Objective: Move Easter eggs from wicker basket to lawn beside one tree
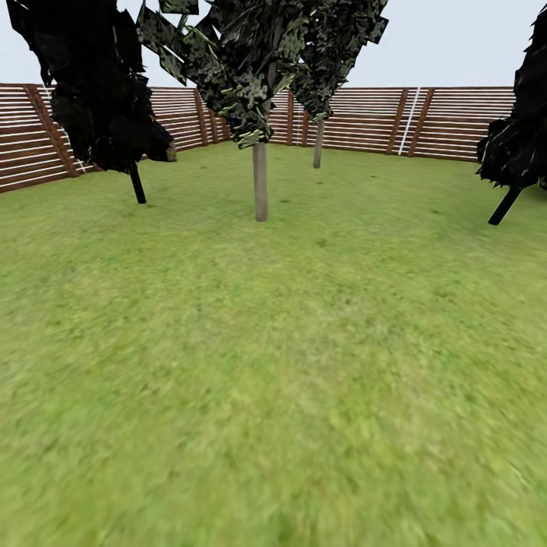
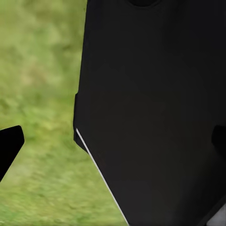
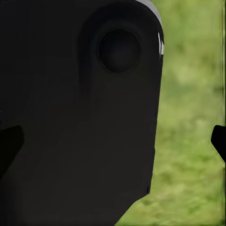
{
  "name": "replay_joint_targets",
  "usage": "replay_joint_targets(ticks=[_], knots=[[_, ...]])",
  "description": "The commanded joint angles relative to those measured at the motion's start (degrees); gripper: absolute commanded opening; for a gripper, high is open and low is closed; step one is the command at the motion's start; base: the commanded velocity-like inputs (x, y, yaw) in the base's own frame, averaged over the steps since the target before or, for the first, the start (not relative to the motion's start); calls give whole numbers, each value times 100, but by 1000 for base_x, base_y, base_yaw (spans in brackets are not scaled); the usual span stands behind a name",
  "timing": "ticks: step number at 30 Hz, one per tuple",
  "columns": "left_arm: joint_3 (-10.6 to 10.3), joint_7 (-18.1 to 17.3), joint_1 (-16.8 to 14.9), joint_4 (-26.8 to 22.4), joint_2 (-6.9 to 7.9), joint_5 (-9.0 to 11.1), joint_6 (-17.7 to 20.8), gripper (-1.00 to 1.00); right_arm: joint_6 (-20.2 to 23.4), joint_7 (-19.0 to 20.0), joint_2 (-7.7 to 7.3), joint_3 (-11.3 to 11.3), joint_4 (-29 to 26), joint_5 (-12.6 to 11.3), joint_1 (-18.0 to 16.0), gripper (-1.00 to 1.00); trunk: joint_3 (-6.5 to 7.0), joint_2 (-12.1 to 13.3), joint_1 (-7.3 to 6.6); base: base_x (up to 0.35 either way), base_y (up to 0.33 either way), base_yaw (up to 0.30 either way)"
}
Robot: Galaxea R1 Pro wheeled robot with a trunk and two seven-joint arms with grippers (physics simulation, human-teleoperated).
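The lawn [image 1: 289, 365] spreads wide ahead of me in the head view. A tree [image 1: 260, 182] with a slim grey-beige trunk and dark speckled leaves stands on it in the middle distance. The Easter eggs are out of view, and the wicker basket is partly hidden behind the leaves of the dark tree at the left. In the left wrist view my left gripper [image 2: 113, 143] is open, its dark fingertips [image 2: 10, 146] far apart with nothing held, in front of a black part of my own body [image 2: 155, 94]. My right gripper [image 3: 113, 141] is open too, fingertips [image 3: 219, 140] wide apart, also before a black body panel [image 3: 80, 122].
A second slim-trunked tree [image 1: 318, 144] stands further back by the brown slat fence [image 1: 456, 121]. Dark-leaved trees with leaning black trunks stand at the left [image 1: 137, 184] and at the right edge [image 1: 504, 206]. Grass shows beneath both wrists.
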Motion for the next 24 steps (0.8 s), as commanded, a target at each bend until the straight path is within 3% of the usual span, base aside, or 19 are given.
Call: replay_joint_targets(ticks=[1, 24], knots=[[22, 13, 2, -8, -6, 3, -3, 100, -20, -2, -2, 8, 5, 1, -3, 100, -4, -2, 2, 236, -240, 0], [29, 13, 2, -8, -2, 26, -3, 100, -15, 44, -4, 34, 5, 12, -3, 100, -4, -2, 2, 222, -228, 0]])
